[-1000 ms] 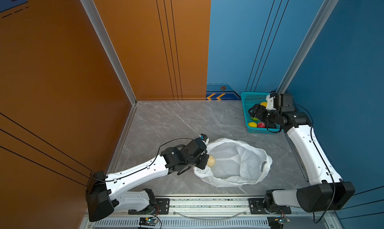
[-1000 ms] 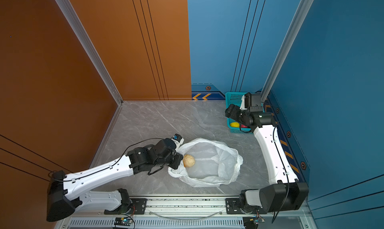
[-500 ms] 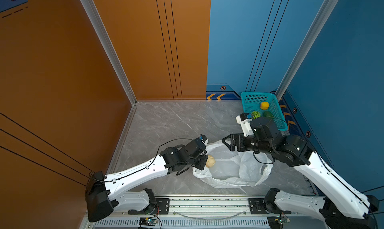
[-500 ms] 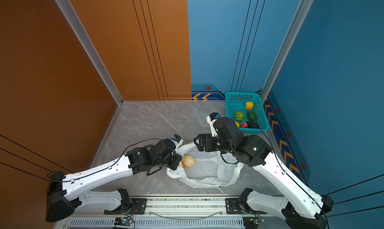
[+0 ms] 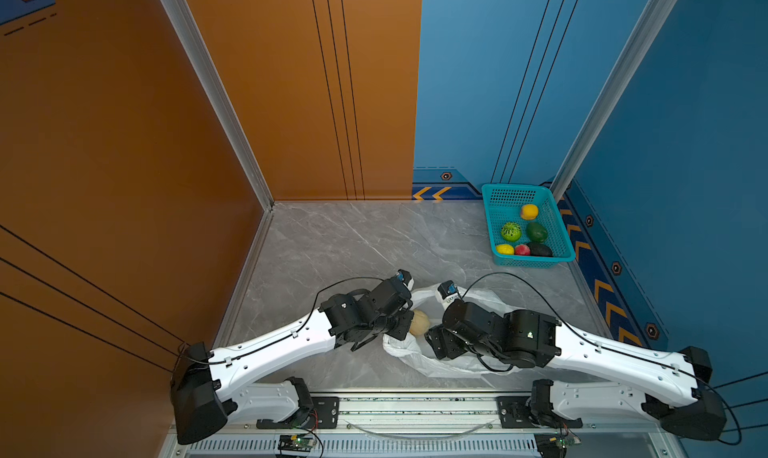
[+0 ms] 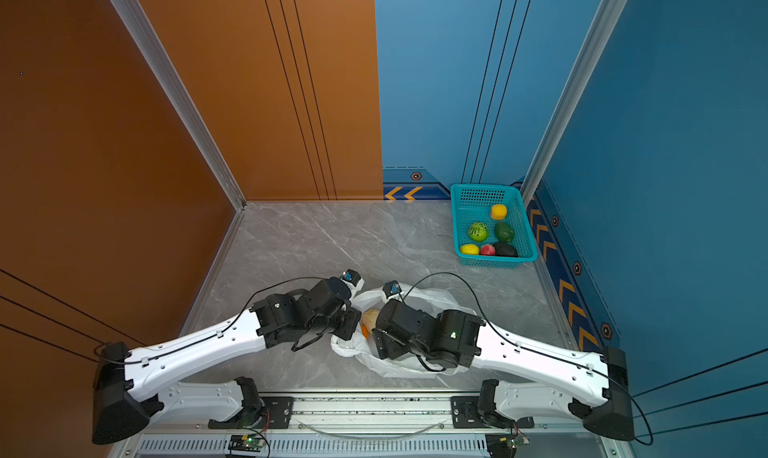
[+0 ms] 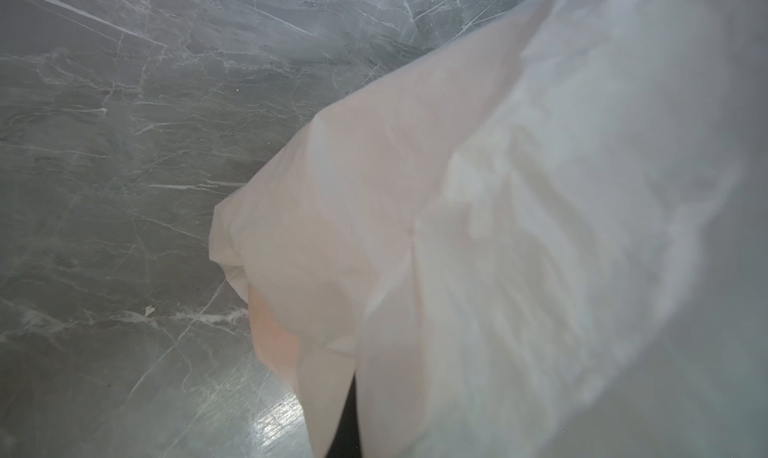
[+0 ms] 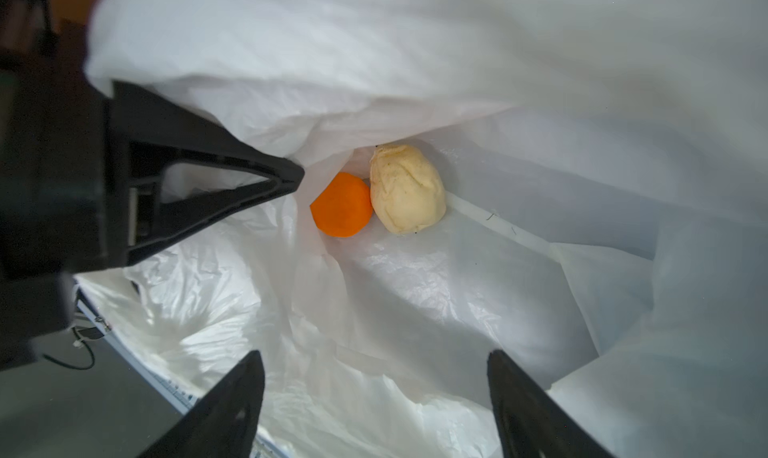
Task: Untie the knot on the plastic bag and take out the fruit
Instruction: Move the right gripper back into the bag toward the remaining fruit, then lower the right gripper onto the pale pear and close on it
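Left gripper (image 5: 400,332) is closed tight, pinching the rim of the plastic bag (image 5: 419,362) and holding that side up; its wrist view shows only draped white film over the grey marble worktop (image 5: 353,244). The bag sits near the front edge of the worktop between the two arms, mouth open. Right gripper (image 8: 374,354) is inside the mouth with jaws spread wide and nothing between them. Two fruits lie ahead of it on the bag floor, clear of its fingertips: a cream knobbly fruit (image 8: 406,188) touching an orange fruit (image 8: 341,204). The teal basket (image 5: 559,227) sits in the far right corner, well apart from the bag. It holds a striped melon ball (image 5: 510,231), lemon (image 5: 504,249), red apple (image 5: 522,250), avocado (image 5: 539,249), green mango (image 5: 537,231) and a yellow-orange fruit (image 5: 529,211).
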